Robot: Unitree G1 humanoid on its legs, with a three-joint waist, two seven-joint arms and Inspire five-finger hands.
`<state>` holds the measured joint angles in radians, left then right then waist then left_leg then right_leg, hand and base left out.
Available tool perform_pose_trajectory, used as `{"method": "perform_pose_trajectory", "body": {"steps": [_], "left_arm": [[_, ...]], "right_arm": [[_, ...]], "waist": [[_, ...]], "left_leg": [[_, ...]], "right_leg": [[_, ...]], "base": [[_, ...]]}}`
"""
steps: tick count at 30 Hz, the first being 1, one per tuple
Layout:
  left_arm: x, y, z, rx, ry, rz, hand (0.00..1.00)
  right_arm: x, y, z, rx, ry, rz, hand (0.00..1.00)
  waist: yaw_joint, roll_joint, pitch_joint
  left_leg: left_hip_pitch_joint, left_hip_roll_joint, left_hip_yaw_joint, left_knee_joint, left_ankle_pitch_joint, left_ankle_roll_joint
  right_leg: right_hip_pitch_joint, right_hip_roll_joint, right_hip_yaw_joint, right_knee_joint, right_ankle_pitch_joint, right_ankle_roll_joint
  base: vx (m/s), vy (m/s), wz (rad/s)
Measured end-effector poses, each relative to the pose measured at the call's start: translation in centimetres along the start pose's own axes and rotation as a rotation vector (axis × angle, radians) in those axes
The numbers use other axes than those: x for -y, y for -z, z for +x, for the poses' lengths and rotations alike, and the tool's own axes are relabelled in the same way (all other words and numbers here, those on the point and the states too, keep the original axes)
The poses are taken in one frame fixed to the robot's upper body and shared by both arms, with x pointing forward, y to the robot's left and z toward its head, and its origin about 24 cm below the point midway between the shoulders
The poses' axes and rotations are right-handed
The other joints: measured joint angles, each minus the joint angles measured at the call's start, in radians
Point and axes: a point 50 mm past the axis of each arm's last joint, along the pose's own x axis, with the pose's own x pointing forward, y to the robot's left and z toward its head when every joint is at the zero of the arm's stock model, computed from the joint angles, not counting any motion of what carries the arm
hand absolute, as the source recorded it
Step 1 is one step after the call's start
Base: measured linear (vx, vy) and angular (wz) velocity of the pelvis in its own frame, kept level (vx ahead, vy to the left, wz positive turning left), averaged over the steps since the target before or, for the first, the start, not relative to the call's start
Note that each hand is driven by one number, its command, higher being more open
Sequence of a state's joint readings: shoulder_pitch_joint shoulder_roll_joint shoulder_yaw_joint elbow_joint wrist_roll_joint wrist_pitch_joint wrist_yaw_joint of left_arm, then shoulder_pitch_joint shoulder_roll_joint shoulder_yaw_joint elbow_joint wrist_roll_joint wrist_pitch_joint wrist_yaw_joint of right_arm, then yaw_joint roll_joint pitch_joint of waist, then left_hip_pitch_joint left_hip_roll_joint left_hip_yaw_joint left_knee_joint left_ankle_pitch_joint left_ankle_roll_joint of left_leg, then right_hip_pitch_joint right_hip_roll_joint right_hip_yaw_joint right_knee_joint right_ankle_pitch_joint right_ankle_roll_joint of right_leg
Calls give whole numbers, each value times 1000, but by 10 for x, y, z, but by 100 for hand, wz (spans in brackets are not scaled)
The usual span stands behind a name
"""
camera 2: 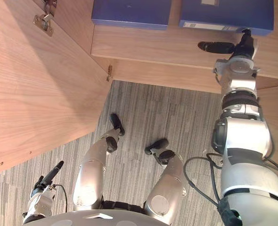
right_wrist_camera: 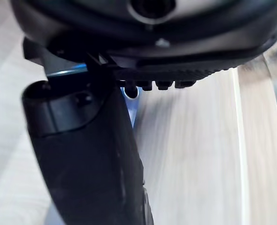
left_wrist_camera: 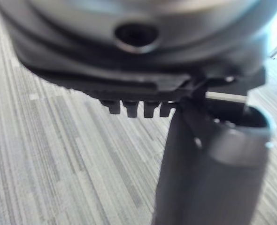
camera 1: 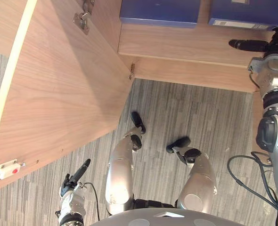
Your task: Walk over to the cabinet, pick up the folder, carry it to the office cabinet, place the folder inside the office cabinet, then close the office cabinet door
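One blue folder (camera 1: pixel 249 12) lies flat at the back of the cabinet shelf (camera 1: pixel 186 49), near its right end, and a second folder (camera 1: pixel 160 10) lies beside it. The right hand (camera 1: pixel 252 45), straight-fingered and empty, hovers just before the first. The open door (camera 1: pixel 59 94) stands to the left. I judge the left hand (camera 1: pixel 77 175), relaxed and empty, is nearer to it.

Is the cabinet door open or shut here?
Open. The door stands swung out from the cabinet, its hinge exposed, and the shelf with blue folders shows inside.
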<state>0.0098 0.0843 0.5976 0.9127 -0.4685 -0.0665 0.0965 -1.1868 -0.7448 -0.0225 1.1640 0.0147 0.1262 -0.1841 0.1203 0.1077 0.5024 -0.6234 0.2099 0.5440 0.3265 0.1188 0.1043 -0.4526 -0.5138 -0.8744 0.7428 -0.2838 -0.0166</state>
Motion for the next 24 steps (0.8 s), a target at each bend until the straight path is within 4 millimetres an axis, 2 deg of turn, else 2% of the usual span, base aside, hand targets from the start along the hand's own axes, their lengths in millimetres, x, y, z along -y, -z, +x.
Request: {"method": "perform_pose_trajectory", "body": {"steps": [3, 7, 16, 21, 24], "left_arm": [[-4, -9, 2, 31, 2, 20, 100], [-16, -17, 3, 53, 18, 81, 100], [-11, -8, 2, 15, 73, 129, 100], [-11, -8, 1, 12, 87, 131, 100], [-8, -8, 2, 10, 111, 151, 100]], "right_arm": [[29, 8, 2, 7, 16, -205, 100], [40, 12, 3, 10, -86, -378, 100], [43, 18, -3, 65, -217, -738, 100], [43, 21, -8, 83, -273, -829, 100], [38, 29, -10, 72, -317, -860, 100]], "waist": [[13, 22, 0], [13, 37, 3], [16, 44, 4], [15, 44, 4], [21, 43, 3]], "left_leg": [[-12, -9, -9, -1, 1, 2], [-30, -15, -19, 1, 3, 5], [-32, -22, -23, 1, 3, 5], [-25, -22, -23, -1, 3, 5], [7, -22, -21, -27, 12, -6]], "right_leg": [[-9, -3, 0, 0, 1, 1], [-25, -7, 0, 4, 1, 1], [-32, -6, 8, 4, -3, -6], [-32, -2, 17, -1, -2, -5], [-10, 18, 27, -28, 6, -3]], "base": [[3, -53, 5], [14, -59, 3], [12, -71, -2], [14, -79, -3], [11, -75, -10]]}}
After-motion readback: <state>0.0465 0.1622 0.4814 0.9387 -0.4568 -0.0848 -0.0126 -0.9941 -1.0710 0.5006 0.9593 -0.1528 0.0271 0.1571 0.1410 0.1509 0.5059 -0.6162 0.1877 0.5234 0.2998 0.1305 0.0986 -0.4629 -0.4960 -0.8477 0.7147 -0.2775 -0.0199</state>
